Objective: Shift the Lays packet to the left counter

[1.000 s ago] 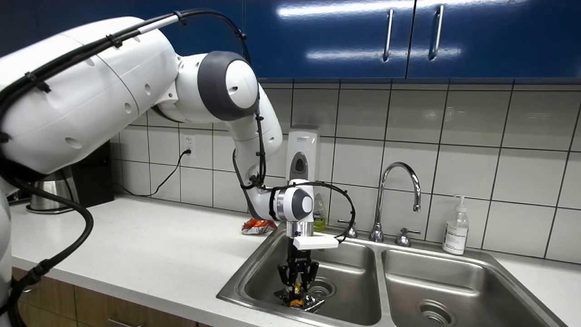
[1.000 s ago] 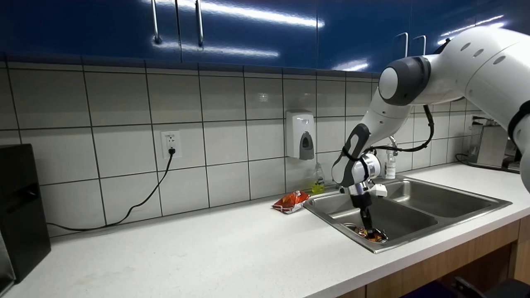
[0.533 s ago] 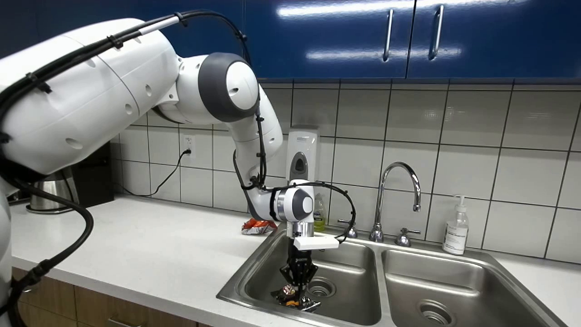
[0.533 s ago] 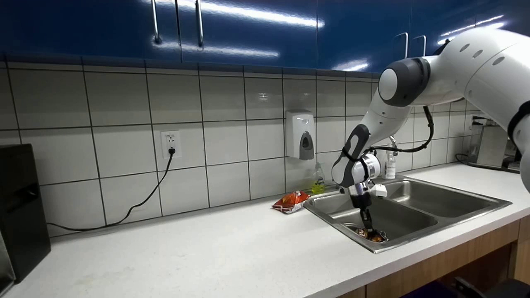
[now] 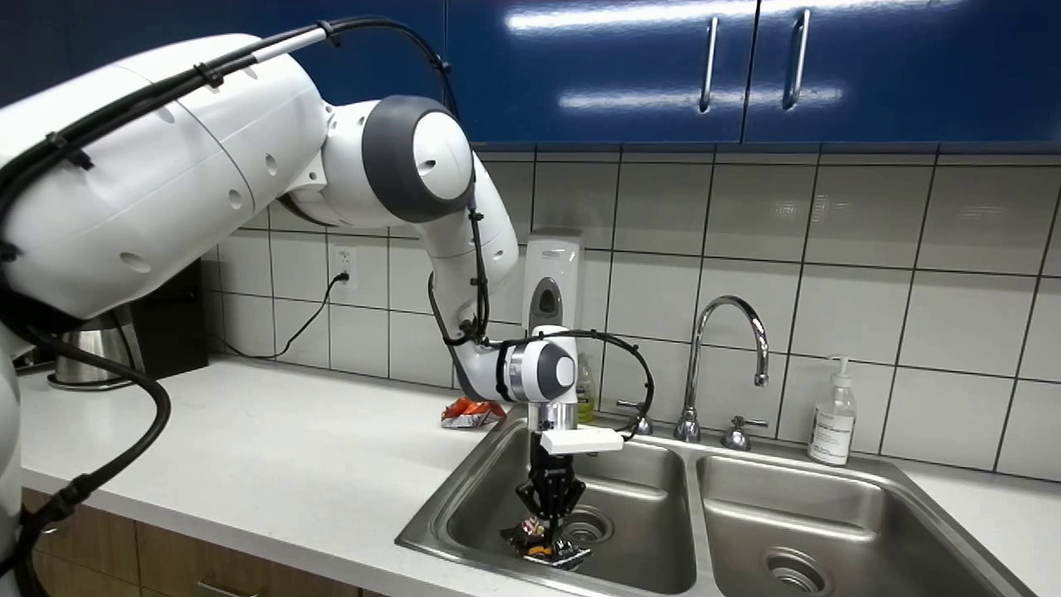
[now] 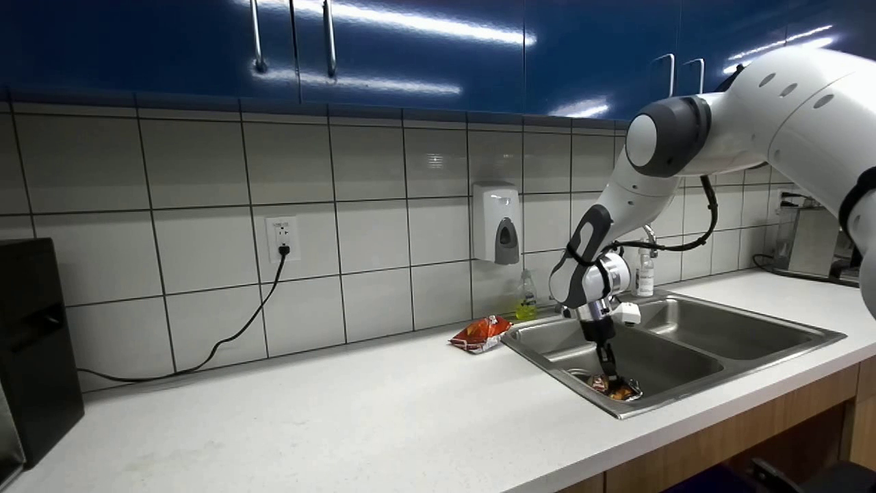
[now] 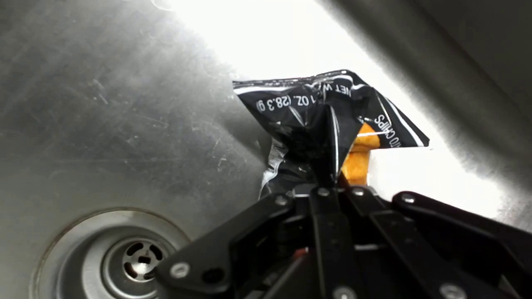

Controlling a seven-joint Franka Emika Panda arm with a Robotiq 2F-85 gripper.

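Observation:
A crumpled black chip packet [image 7: 307,120] with orange chips printed on it is in the left sink basin; no brand name is readable. It shows small in both exterior views [image 5: 539,550] [image 6: 621,393]. My gripper [image 7: 341,190] points down into the basin, its jaws close together with the packet's folded middle pinched between them. The gripper also shows in both exterior views [image 5: 549,526] [image 6: 611,376]. The fingertips are partly hidden by the packet. The packet still touches the basin floor. The white counter [image 5: 249,448] lies left of the sink in an exterior view.
A red packet [image 6: 481,334] lies on the counter by the sink corner. The steel sink rim [image 5: 431,518] and divider [image 5: 700,531] border the basin. A faucet [image 5: 696,373], soap bottle [image 5: 833,419] and wall dispenser [image 5: 553,286] stand behind. The drain [image 7: 141,257] is beside the packet.
The gripper's fingers were apart around the packet a second ago and have closed on it. Since then the gripper and packet have shifted very slightly up and right in an exterior view.

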